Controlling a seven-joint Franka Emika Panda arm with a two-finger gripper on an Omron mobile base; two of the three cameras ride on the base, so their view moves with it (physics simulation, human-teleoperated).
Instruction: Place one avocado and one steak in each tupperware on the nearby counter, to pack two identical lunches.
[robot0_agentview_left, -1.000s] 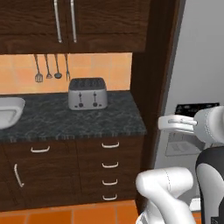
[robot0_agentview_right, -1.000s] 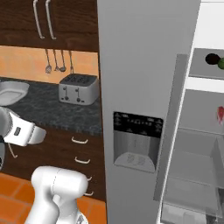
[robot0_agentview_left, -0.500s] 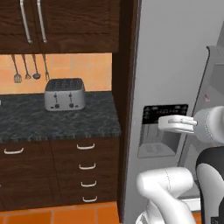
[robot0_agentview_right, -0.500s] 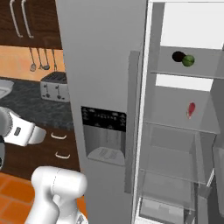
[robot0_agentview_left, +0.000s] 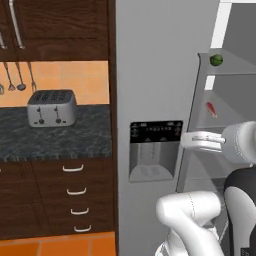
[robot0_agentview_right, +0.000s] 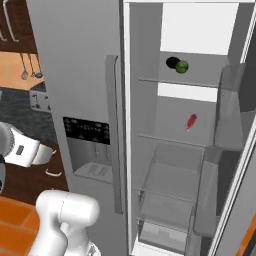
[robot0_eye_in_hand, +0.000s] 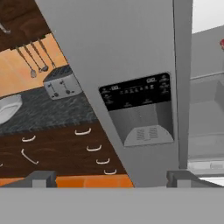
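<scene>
Left base view: from behind the arm's left, facing the closed fridge door (robot0_agentview_left: 160, 100), the toaster (robot0_agentview_left: 51, 107) on the counter (robot0_agentview_left: 55, 137) at left. Right base view: from the other side — looks into the open fridge compartment (robot0_agentview_right: 185, 150). Hand view: rolled, close to the door — dispenser panel (robot0_eye_in_hand: 138, 109) central. All three share that door and dispenser.

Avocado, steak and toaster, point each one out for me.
avocado (robot0_agentview_right: 182, 66), right base view, middle of the green ball on the upper fridge shelf
steak (robot0_agentview_right: 191, 121), right base view, middle of the red piece
toaster (robot0_agentview_left: 52, 108), left base view, its front face
</scene>
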